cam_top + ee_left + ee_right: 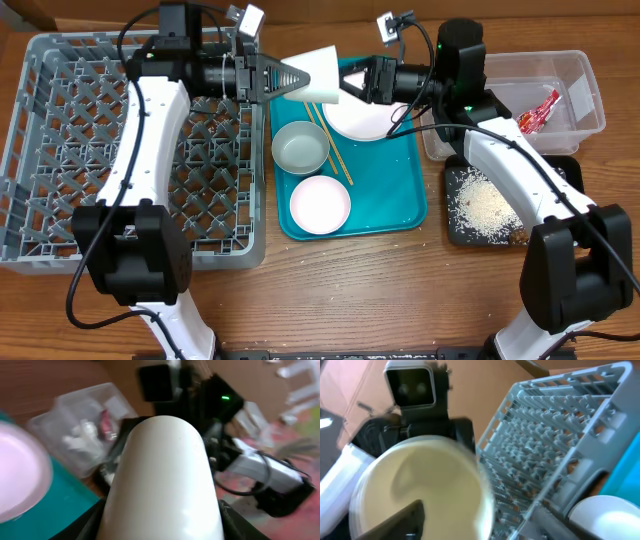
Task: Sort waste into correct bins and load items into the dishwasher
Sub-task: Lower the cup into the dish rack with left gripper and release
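My left gripper (290, 78) is shut on the small white cup (320, 72), holding it on its side above the teal tray's far edge; the cup fills the left wrist view (165, 480). My right gripper (350, 85) is open at the cup's mouth (425, 485), with one finger inside the rim and one outside. The pinkish plate (365, 118), two white bowls (300, 147) (320, 204) and the chopsticks (335, 150) lie on the teal tray. The grey dish rack (60, 150) on the left holds nothing.
The teal tray (400, 190) sits at centre. The clear tub (580, 125) at far right holds the red wrapper (538, 112) and tissue (580, 95). The black tray (455, 225) in front of it holds rice (485, 205).
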You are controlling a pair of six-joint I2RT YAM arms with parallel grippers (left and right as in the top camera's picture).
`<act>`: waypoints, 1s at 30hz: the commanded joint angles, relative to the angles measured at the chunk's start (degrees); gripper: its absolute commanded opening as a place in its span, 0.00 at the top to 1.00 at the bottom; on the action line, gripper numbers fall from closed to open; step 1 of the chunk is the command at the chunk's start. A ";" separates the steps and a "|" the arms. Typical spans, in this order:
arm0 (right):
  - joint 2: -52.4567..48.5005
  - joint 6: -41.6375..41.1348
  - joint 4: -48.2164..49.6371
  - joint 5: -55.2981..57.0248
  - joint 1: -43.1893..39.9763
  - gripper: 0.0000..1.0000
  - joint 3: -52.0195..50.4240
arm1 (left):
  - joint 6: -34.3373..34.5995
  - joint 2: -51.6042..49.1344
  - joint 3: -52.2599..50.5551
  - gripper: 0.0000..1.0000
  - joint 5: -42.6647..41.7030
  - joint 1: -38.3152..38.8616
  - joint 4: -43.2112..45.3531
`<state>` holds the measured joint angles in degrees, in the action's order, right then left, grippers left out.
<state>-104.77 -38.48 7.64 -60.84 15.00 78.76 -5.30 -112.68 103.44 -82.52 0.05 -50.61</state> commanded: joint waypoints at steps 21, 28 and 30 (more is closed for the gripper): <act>-0.74 17.94 -37.64 26.34 -4.15 0.00 0.70 | 16.15 14.34 8.90 0.68 75.21 -2.23 -33.14; -0.74 17.92 -38.21 26.93 -4.15 0.00 0.70 | 18.23 14.08 8.24 0.67 81.88 -0.74 -41.62; -0.74 17.92 -38.21 26.93 -4.15 0.00 0.70 | 18.25 14.08 7.21 0.67 81.48 -0.76 -42.84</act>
<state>-105.38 -21.10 -30.81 -34.89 10.92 78.96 10.94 -98.52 111.72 -4.75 -1.08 -92.20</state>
